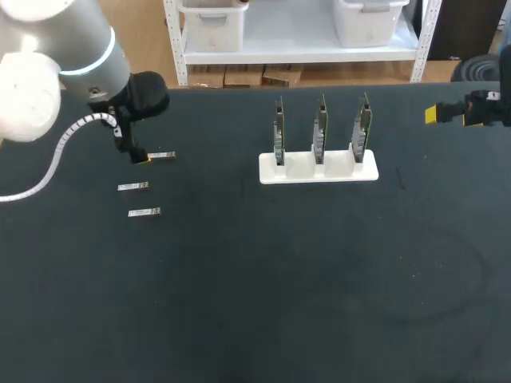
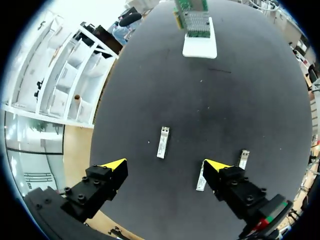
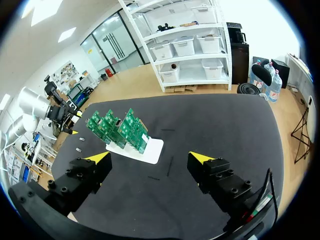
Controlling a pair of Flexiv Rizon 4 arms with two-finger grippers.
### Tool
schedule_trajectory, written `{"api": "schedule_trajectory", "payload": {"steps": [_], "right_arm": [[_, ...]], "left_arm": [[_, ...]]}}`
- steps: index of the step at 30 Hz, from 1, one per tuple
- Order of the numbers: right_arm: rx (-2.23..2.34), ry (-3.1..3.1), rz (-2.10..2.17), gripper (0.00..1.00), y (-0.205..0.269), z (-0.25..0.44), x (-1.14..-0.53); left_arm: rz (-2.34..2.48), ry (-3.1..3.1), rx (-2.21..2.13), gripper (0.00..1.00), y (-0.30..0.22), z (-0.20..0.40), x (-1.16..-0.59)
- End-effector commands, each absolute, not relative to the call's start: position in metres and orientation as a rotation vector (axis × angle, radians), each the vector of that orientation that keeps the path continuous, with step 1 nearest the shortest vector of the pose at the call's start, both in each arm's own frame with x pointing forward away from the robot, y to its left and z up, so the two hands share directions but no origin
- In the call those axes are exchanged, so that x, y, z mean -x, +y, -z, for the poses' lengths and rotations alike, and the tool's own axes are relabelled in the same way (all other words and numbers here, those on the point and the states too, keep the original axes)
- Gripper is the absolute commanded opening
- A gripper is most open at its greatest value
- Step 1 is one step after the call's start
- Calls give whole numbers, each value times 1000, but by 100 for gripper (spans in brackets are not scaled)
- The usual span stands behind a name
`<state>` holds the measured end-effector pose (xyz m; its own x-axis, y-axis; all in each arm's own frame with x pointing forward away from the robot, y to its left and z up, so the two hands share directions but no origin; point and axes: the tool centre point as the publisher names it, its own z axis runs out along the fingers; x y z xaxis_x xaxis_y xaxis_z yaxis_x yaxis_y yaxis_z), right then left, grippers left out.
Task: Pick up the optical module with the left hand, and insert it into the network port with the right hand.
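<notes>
Left arm [image 1: 72, 48]: enters over the far left corner of the worktop [image 1: 255, 303].

Left gripper [image 2: 165, 165]: low over the worktop near its left edge, fingers spread wide, holding nothing.

Three optical modules lie flat in a row near the left edge, apart from one another.
- The far optical module [image 2: 163, 142] lies between the spread fingers, just ahead of the tips. In the left wrist view neither finger touches it.
- The middle optical module [image 2: 201, 182] lies just beside one finger, which partly hides it.
- The near optical module [image 1: 144, 212] lies closest to the near edge.

White holder [image 1: 319, 169]: right of the worktop's centre, toward the far edge. It carries three green network cards [image 1: 319, 132], upright in a row, side by side and apart.

Right gripper [image 3: 150, 159]: above the far right corner, well apart from the white holder, fingers spread wide, empty.
</notes>
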<state>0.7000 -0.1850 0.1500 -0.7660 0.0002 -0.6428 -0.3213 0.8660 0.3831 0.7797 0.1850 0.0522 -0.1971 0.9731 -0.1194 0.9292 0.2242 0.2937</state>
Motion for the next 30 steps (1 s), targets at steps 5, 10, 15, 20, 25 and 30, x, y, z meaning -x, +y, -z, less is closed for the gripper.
{"api": "schedule_trajectory", "payload": {"steps": [5, 10, 15, 20, 25, 30], "right_arm": [[231, 2374, -636, 100, -185, -150, -700], [231, 2374, -636, 100, -185, -150, -700], [231, 2374, -636, 100, -185, -150, -700], [231, 2374, -636, 100, -185, -150, -700], [231, 2374, -636, 100, -185, -150, -700], [231, 2374, -636, 100, -185, -150, -700]], "left_arm": [[-279, 2311, -1826, 100, 177, -38, -806], [-310, 2304, -1833, 100, 182, -25, -809], [-290, 2316, -1861, 100, 188, -12, -807], [-303, 2312, -1889, 100, 192, -3, -806], [-288, 2336, -1893, 100, 192, 3, -806], [-288, 2345, -1911, 100, 191, 7, -807]]}}
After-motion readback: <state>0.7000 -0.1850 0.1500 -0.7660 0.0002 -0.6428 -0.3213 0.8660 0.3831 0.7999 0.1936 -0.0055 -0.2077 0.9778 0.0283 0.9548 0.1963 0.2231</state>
